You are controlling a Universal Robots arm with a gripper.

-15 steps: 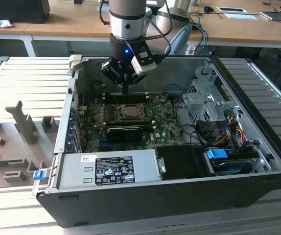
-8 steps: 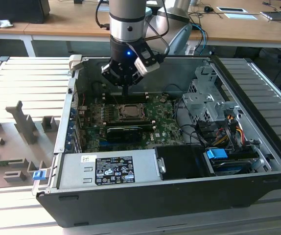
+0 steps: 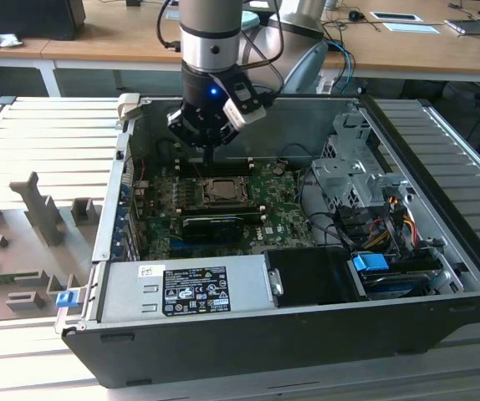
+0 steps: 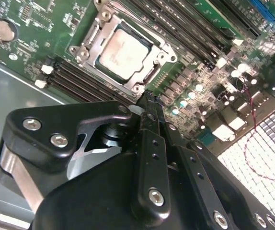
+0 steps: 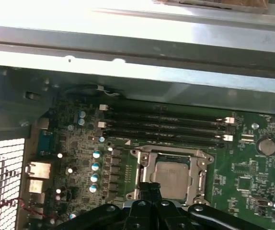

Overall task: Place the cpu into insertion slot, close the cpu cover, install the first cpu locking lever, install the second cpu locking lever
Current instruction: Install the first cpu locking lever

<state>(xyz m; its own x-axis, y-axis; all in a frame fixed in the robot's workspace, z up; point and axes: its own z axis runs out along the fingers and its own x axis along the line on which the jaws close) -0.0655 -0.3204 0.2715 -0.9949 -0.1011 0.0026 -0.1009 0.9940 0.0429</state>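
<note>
The cpu (image 4: 125, 52) lies flat in the insertion slot (image 4: 82, 51) on the green motherboard (image 3: 278, 205), its silvery top showing. The cpu cover (image 4: 157, 48) lies down around it as a metal frame with the chip showing through its window. My gripper (image 4: 148, 96) is shut with its two black fingers pressed together and nothing between them. Its tip hangs just beside one corner of the socket. In the first wrist view the fingertips of the gripper (image 5: 151, 186) sit at the near edge of the cpu (image 5: 172, 173). In the exterior view the gripper (image 3: 210, 157) hovers just behind the cpu (image 3: 222, 190).
Black memory slots (image 5: 164, 125) run along one side of the socket. A long black card (image 3: 212, 224) lies in front of it. The case holds a power supply (image 3: 186, 288), a drive cage (image 3: 353, 171) and cables (image 3: 374, 225). Grey fixture blocks (image 3: 39, 209) stand outside on the exterior view's left.
</note>
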